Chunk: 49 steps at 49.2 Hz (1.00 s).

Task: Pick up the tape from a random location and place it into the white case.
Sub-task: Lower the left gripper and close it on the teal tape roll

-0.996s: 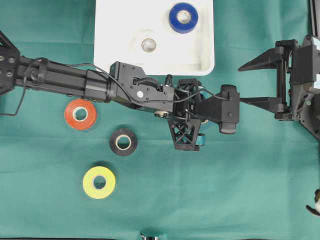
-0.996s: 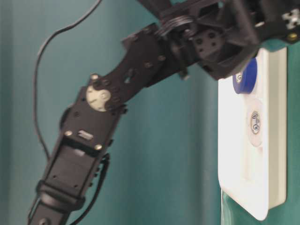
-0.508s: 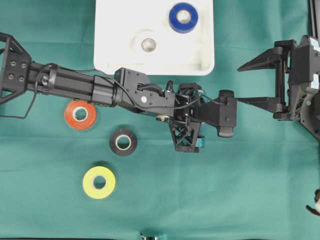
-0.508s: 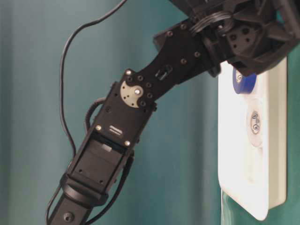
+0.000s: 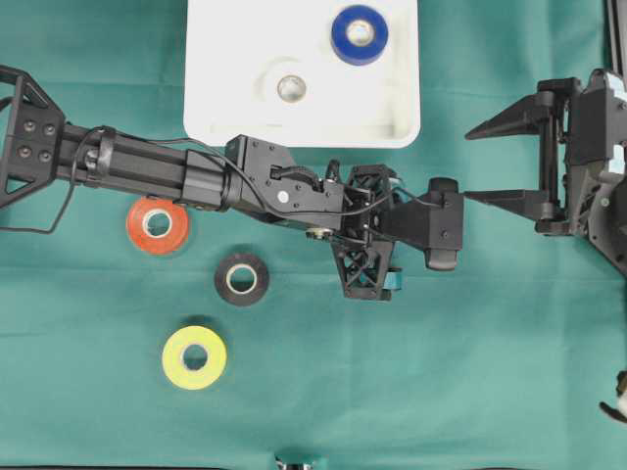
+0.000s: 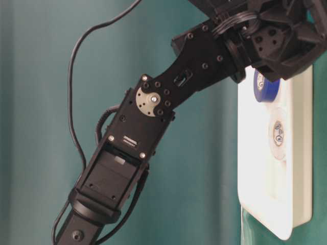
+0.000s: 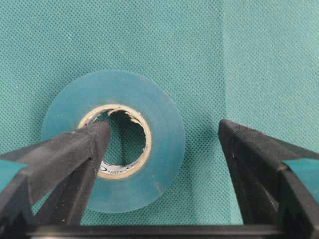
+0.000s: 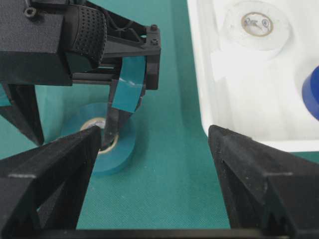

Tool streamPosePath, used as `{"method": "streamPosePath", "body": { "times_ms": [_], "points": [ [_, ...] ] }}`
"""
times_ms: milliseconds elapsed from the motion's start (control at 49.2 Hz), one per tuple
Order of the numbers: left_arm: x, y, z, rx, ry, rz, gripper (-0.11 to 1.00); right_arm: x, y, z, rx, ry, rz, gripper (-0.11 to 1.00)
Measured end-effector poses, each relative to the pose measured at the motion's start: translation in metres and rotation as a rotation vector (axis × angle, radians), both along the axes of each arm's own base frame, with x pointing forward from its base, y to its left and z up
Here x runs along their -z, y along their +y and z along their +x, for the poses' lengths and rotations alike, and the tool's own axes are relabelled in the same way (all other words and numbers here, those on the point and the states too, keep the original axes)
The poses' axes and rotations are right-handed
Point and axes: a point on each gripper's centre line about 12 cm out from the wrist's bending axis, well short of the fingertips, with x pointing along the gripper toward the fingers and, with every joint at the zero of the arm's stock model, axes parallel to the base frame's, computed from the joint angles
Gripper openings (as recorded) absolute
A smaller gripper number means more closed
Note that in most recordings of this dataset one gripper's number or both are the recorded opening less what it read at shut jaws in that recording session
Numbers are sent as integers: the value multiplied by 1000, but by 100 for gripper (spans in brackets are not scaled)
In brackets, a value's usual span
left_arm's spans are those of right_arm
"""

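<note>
Overhead view: a green cloth (image 5: 470, 372) covers the whole table, and the white case (image 5: 392, 108) sits at the top centre of the frame. Inside it lie a blue roll (image 5: 359, 34) at the upper right and a clear roll (image 5: 290, 88) toward the left.

The left arm reaches in from the left edge to the middle of the frame, its left gripper (image 5: 372, 257) hanging over a teal tape roll (image 7: 113, 141) that the arm almost hides from above. The right gripper (image 5: 509, 162) waits at the right edge, jaws spread and empty.

Three more rolls lie in the lower left: orange (image 5: 157, 223), black (image 5: 241, 278) and yellow (image 5: 194, 357).

In the left wrist view the jaws stand wide apart and pinch nothing. The teal roll lies flat on the cloth; one finger (image 7: 65, 154) sits over its cardboard core, the other hangs outside the rim on the right of the frame.

To do the grasp well, I would lower straight down so one finger enters the hole and the other clears the outer edge, then close on the roll's wall. Settling too shallow risks the roll slipping or tipping on the lift.
</note>
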Motion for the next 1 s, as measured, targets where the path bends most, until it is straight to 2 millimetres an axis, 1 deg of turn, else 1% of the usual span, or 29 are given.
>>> {"method": "streamPosePath", "body": {
  "times_ms": [81, 142, 203, 325, 386, 996],
  "points": [
    [0, 0, 0, 0, 2, 0, 92, 0, 0, 0, 2, 0, 1, 83],
    [0, 0, -1, 0, 8, 1, 86, 0, 0, 0, 2, 0, 0, 83],
    [1, 1, -1, 0, 11, 4, 72, 0, 0, 0, 2, 0, 1, 83],
    [2, 3, -1, -9, 14, -3, 37, 0, 0, 0, 1, 0, 1, 83],
    [2, 1, -1, -7, 16, -4, 24, 0, 0, 0, 1, -1, 0, 83],
    [3, 1, -2, -6, 20, -3, 23, 0, 0, 0, 0, 0, 2, 83]
  ]
}}
